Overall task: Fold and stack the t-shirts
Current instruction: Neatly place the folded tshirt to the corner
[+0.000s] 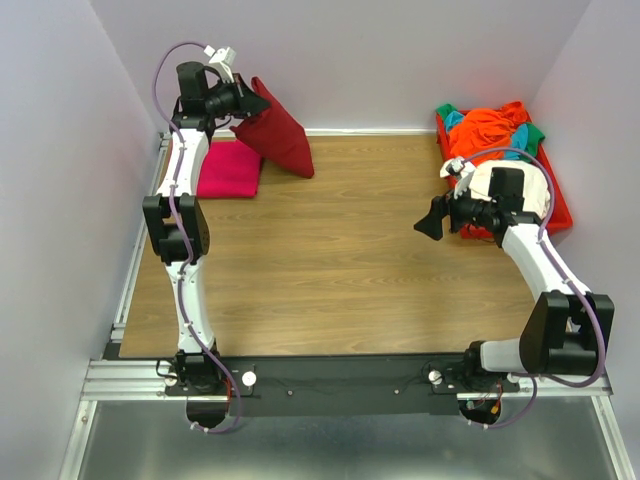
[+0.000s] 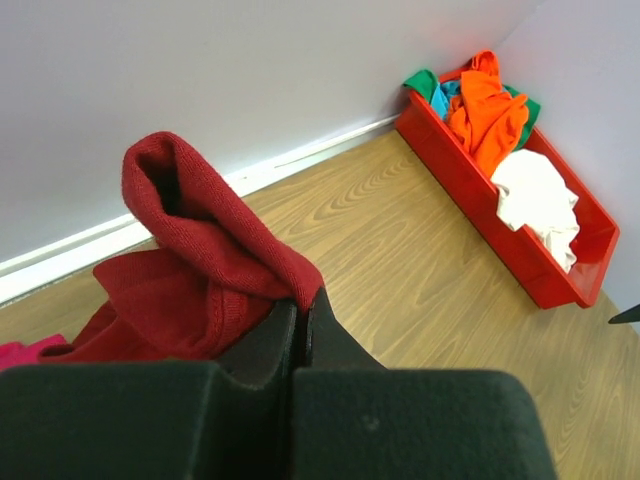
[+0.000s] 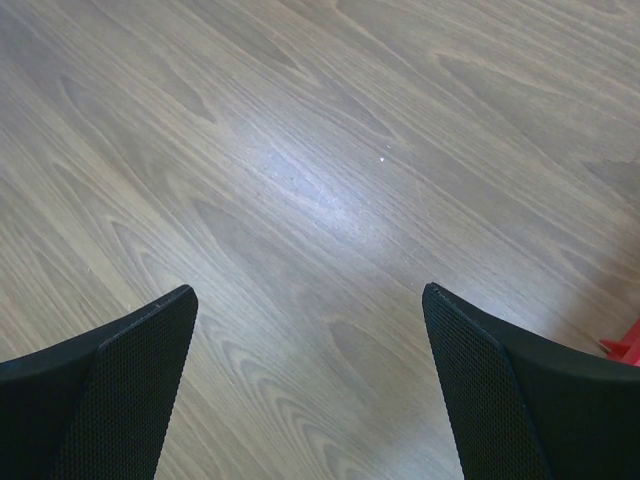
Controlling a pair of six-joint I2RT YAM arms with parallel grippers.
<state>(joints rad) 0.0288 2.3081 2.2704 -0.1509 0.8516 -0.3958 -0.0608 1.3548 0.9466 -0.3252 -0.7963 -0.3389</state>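
Left gripper (image 2: 300,305): clamped on maroon t-shirt (image 2: 205,240), cloth hanging. Right gripper (image 3: 308,292): jaws wide, empty, over desk (image 1: 340,250). Advice: lower squarely onto pink t-shirt (image 1: 228,170), align edges, then release.

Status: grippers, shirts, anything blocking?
Left gripper shut on maroon shirt, held up far left. Right gripper open, empty, over table. Pink shirt folded nearby; other shirts in red tray. Nothing blocking.

We catch only a sliver of the magenta shirt (image 2: 22,352) at the left wrist view's edge; from above, the right arm (image 1: 535,262) covers part of the cream shirt (image 1: 538,188).
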